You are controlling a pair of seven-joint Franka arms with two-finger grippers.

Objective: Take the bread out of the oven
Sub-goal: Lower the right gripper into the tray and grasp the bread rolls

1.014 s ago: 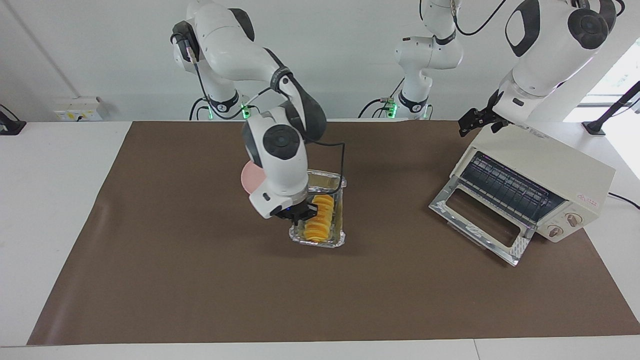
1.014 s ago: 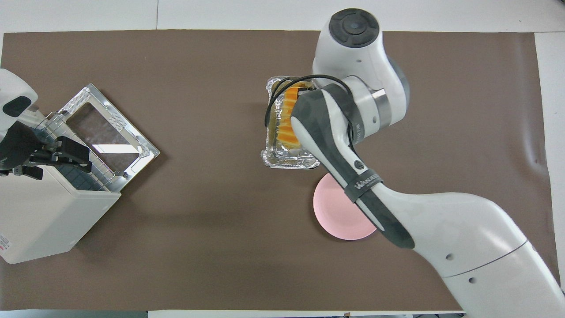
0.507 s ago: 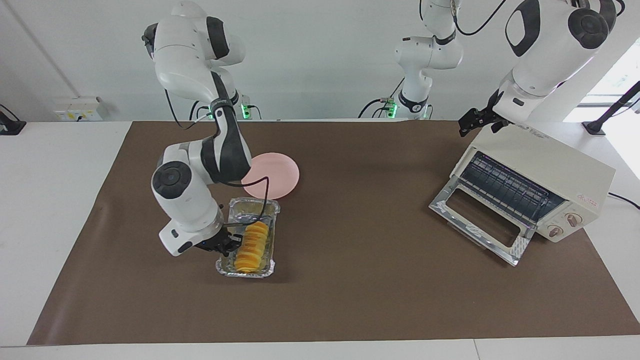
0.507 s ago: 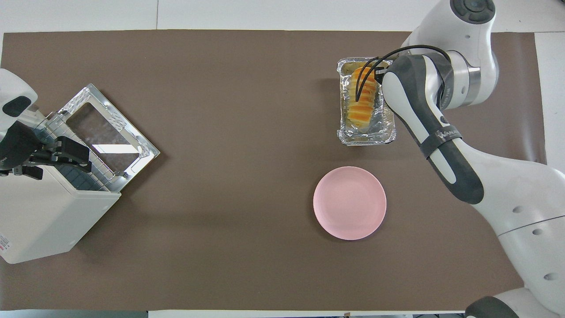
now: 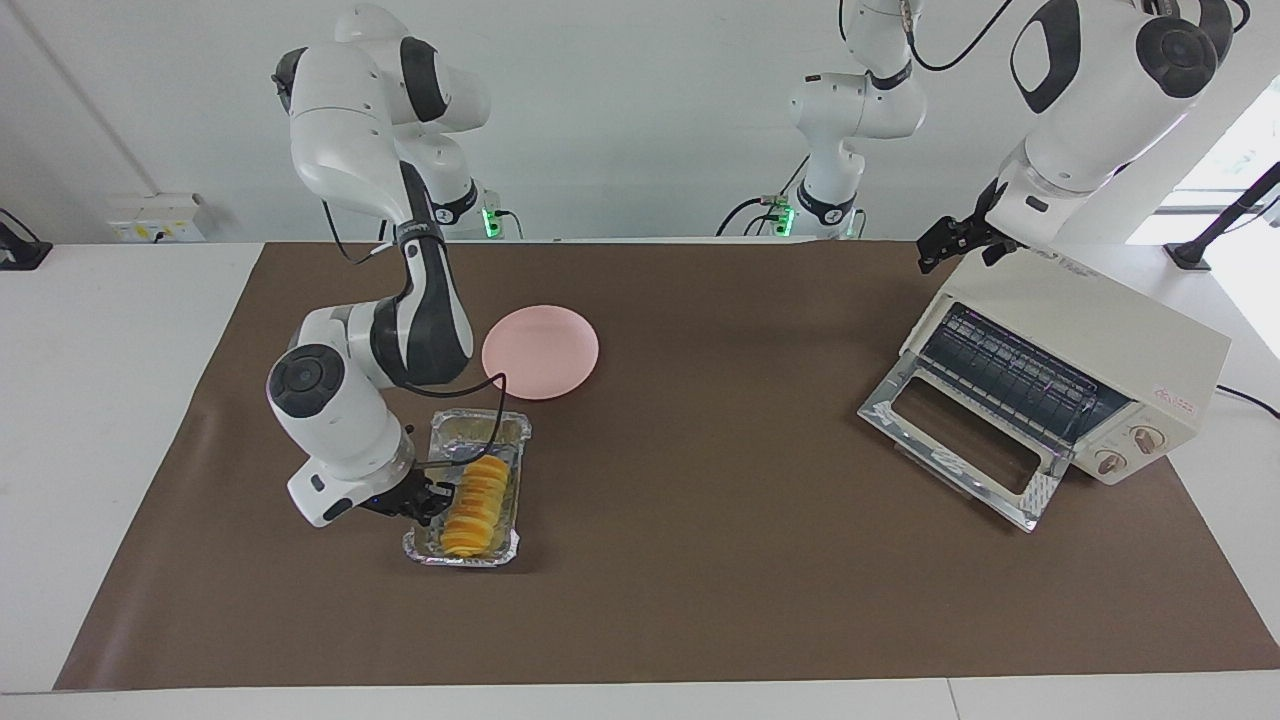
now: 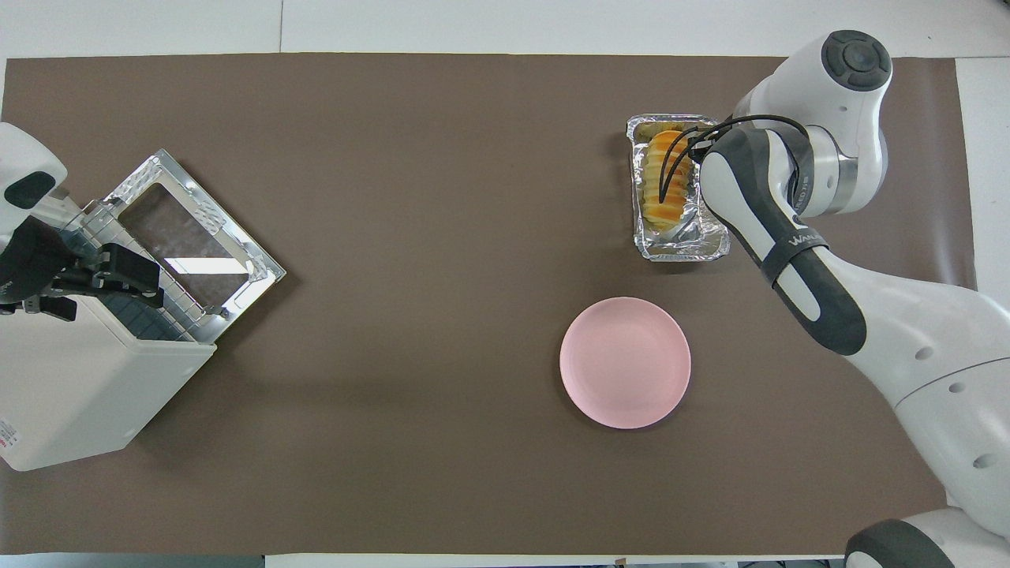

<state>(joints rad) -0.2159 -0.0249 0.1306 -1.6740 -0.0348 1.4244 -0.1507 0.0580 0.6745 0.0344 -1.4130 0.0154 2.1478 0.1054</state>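
Note:
The golden ridged bread (image 5: 475, 505) (image 6: 667, 177) lies in a silver foil tray (image 5: 478, 430) (image 6: 686, 244) on the brown mat, toward the right arm's end of the table and farther from the robots than the pink plate. My right gripper (image 5: 428, 495) (image 6: 696, 146) is shut on the tray's long side rim, beside the loaf. The cream-white oven (image 5: 1090, 320) (image 6: 87, 379) stands at the left arm's end with its glass door (image 5: 960, 440) dropped open and its rack bare. My left gripper (image 5: 945, 245) (image 6: 154, 285) hangs open over the oven's top front edge.
A pink plate (image 5: 540, 350) (image 6: 625, 362) with nothing on it sits on the mat, nearer to the robots than the tray. The brown mat (image 5: 700, 600) covers most of the white table. The left arm's base stands at the back wall.
The right arm has carried the foil tray with the bread from the middle of the mat toward its own end, uncovering the pink plate. The left arm has not moved.

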